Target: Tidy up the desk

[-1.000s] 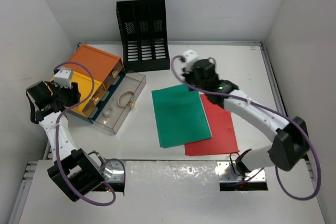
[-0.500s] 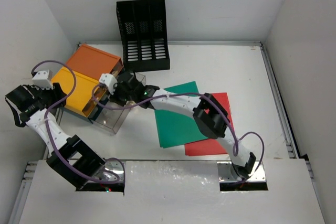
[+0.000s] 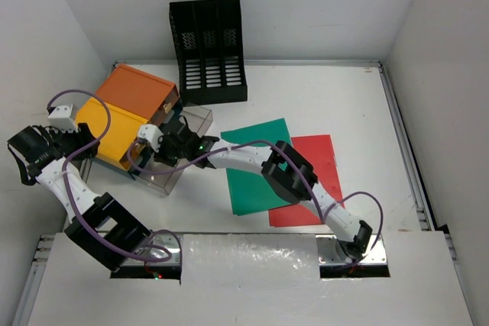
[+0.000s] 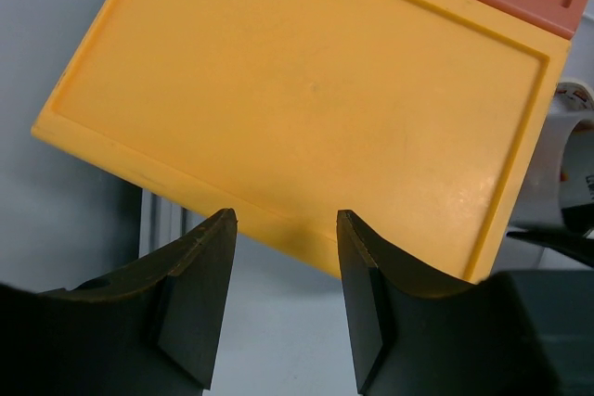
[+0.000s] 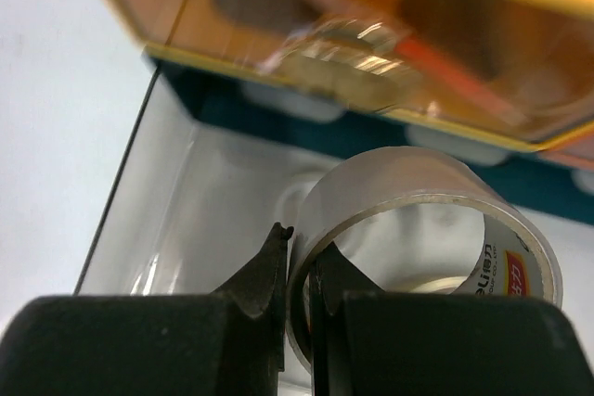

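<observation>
Counter [image 3: 336, 104]: right tool [image 5: 299, 257] pinches a tape roll [image 5: 408, 183] over the clear drawer [image 5: 176, 201]; left tool [image 4: 285, 220] gapes, empty.

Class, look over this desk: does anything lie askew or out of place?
Yes. The green folder lies tilted, overlapping the red folder, neither in the black rack. The drawer box sits askew on the desk, its clear drawer pulled out.

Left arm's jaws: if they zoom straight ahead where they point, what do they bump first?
Probably the flat yellow plastic top of the drawer box, at its near edge, just beyond the left arm's jaws, which stand open. Depth is hard to judge here.
</observation>
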Robot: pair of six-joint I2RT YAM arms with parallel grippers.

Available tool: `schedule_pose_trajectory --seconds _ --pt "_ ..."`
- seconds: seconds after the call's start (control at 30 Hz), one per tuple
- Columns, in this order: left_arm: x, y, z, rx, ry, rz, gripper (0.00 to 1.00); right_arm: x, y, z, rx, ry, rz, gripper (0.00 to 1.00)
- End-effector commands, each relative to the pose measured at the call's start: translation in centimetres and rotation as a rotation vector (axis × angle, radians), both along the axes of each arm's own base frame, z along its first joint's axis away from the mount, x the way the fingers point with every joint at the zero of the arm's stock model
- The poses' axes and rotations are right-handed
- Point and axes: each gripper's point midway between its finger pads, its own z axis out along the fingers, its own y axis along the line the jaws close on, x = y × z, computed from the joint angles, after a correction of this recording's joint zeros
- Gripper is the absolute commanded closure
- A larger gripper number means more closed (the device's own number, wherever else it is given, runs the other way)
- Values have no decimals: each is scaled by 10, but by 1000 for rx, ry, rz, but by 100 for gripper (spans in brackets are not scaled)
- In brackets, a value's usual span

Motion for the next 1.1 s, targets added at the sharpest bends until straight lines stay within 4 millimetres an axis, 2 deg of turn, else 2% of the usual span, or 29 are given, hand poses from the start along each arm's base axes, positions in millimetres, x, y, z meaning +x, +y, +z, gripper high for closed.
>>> schedule_pose_trajectory --seconds 0.0,0.13,0.17,0.2,0.3,0.4,0.63,0.67,0.7,0.73,0.77,0.83,0.87,0.9,0.93,1.0,1.03,1.07 --pt "4 5 19 49 -47 -19 54 -20 16 15 -1 -75 50 100" --pt "4 6 20 50 -49 -19 54 -16 13 16 -20 -92 33 100" --pt "4 6 20 50 -49 -19 54 -14 11 15 -31 -99 19 96" --pt "4 6 20 51 -50 -19 54 -13 11 14 -35 -101 18 86" --pt "5 6 21 48 -55 -17 54 -9 7 11 -48 -109 -4 47" --pt "5 6 19 41 -54 -17 54 -9 7 24 -27 -118 -9 36" --pt "5 6 19 40 -54 -20 54 -10 5 72 43 -148 -19 31" --pt "6 5 20 42 -55 -24 54 -11 4 90 73 -154 -19 30" --pt "5 5 19 37 -51 -24 54 -14 1 93 80 -138 -21 30" --pt "6 3 19 33 -56 -33 54 -17 0 119 132 -151 -20 29" --pt "6 2 20 29 -60 -39 54 -21 -2 129 154 -147 -18 29" --pt "7 -4 22 11 -70 -62 52 -26 -10 141 191 -118 -34 29" --pt "7 -5 22 8 -73 -67 52 -29 -21 152 206 -98 -59 28" --pt "8 -5 24 9 -79 -71 51 -27 -28 154 207 -88 -85 28" --pt "9 -6 25 10 -81 -72 51 -22 -37 156 207 -74 -124 31" --pt "10 -4 27 16 -87 -69 51 -18 -63 142 196 10 -226 43" --pt "10 -3 26 20 -84 -66 50 -11 -73 135 198 32 -270 61" --pt "11 -1 26 24 -84 -62 50 -7 -83 124 186 53 -321 73"
